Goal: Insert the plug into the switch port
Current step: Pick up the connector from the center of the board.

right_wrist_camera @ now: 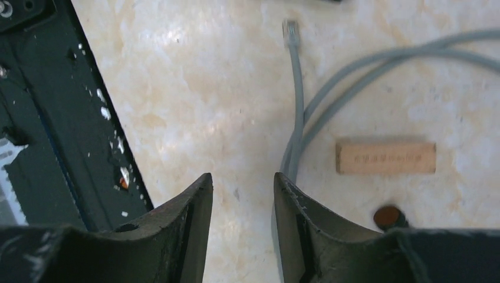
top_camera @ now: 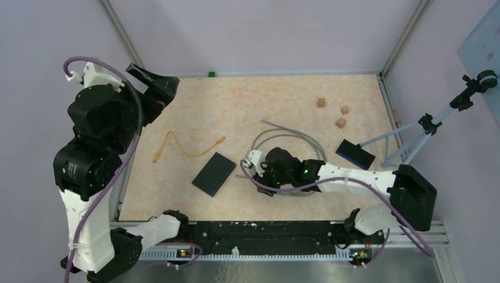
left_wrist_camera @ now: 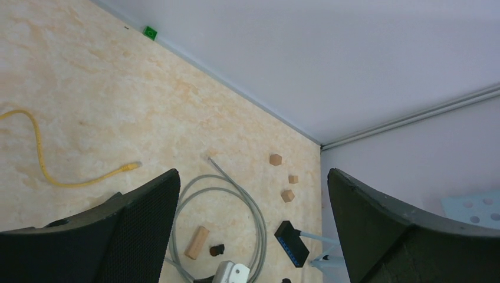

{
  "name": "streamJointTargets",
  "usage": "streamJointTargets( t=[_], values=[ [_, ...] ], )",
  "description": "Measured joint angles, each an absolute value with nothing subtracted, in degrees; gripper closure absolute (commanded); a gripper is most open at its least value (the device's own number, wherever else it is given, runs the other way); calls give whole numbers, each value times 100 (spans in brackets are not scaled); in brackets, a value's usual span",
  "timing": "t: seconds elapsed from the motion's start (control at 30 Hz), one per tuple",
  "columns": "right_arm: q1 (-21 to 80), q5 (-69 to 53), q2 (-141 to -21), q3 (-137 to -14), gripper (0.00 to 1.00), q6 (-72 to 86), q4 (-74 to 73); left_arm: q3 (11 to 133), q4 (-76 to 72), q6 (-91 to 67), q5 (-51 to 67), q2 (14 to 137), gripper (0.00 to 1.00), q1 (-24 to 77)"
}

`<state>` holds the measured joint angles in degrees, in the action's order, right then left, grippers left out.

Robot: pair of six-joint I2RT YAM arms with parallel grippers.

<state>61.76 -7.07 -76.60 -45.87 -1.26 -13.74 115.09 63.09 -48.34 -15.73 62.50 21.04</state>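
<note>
Fingers of the right gripper [right_wrist_camera: 242,177] stand partly apart with only bare table [right_wrist_camera: 177,88] between them; nothing is held. The grey cable [right_wrist_camera: 298,100] passes just outside one finger, on the side of the wooden block [right_wrist_camera: 385,157], and runs straight ahead from the wrist. It ends in the plug [right_wrist_camera: 290,28], lying flat, tip pointing forward. Just beyond that tip lies the flat black pad [top_camera: 214,174], not the switch. The left gripper [left_wrist_camera: 253,171], wide open and empty, hangs high and well apart, so the right arm is nearer.
</note>
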Motion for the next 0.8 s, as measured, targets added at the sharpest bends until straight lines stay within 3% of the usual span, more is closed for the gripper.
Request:
streamJointTargets(
  t=[0.37,0.8],
  values=[
    [6051,-1514,-9367,-5996,67,-1291,-854,11306,6228,-4827,-1774,6289,1,2104],
    [5653,-2145,-10311,-6202,68,-1559,-687,10836,5865,-4729,-1920,5900,1,2104]
  ],
)
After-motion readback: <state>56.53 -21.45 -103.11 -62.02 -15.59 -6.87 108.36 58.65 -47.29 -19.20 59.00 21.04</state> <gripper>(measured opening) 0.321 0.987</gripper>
